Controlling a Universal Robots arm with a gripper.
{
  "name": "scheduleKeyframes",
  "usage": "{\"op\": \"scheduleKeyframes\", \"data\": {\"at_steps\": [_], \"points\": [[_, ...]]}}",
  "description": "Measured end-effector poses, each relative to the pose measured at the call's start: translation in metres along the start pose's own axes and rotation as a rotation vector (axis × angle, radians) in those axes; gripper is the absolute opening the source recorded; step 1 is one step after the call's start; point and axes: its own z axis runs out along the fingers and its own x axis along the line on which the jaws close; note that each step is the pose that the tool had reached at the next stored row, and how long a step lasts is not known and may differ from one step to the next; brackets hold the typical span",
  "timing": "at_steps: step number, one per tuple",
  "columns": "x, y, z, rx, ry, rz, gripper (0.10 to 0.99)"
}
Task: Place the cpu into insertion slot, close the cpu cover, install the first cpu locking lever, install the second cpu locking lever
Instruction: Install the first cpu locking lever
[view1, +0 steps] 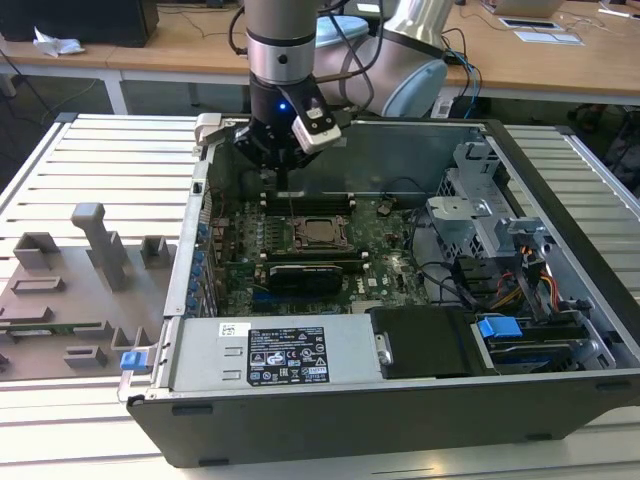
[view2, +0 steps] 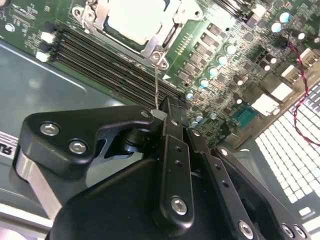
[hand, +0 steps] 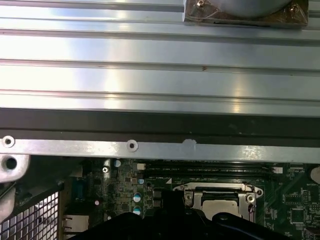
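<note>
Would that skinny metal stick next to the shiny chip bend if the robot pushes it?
Probably a little: the locking lever is a thin bare wire rod, so it likely flexes and springs back. It looks light, and its smooth metal might slip against the shut gripper beside its end.

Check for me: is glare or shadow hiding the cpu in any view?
Second wrist view: glare washes the cpu face pale; the locking lever beside the shut fingers is plainly visible. First wrist view: bright bands across the slatted table, motherboard dim by contrast. Exterior view: even light, no glare on the insertion slot.
</note>
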Motion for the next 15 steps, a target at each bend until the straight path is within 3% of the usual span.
{"op": "scheduleKeyframes", "data": {"at_steps": [6,11,15], "points": [[-0.0080,-0.0003,0.0002,0.000,0.0000,0.000,0.110],[-0.0214,-0.0007,0.0004,0.001,0.0001,0.000,0.110],[-0.0267,-0.0009,0.0005,0.001,0.0002,0.000,0.110]]}}
